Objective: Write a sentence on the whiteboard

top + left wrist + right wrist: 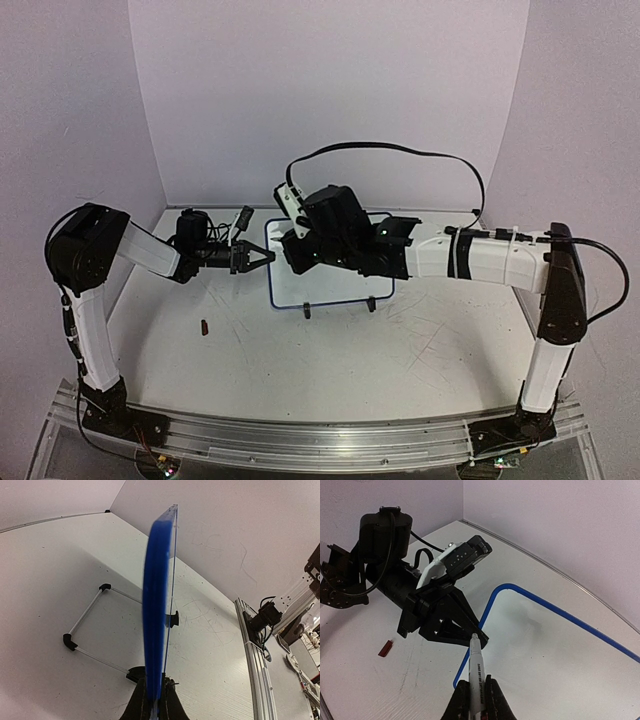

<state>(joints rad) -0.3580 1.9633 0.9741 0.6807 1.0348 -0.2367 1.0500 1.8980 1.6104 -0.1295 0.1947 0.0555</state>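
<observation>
Top external view: the whiteboard (335, 285) stood on its black feet (307, 311) on the tabletop (400, 350), near the back wall. The left gripper (266, 257) had its jaws on the board's left edge. The right gripper (297, 248) hung over the board's top part. A small red piece (204, 326) lay apart on the left.

Left wrist view: the jaws were pinched tight on the blue frame (156, 605), seen edge-on.

Right wrist view: the jaws held a marker (475, 665). Its tip was by the board's left edge, just beside the left jaws.
</observation>
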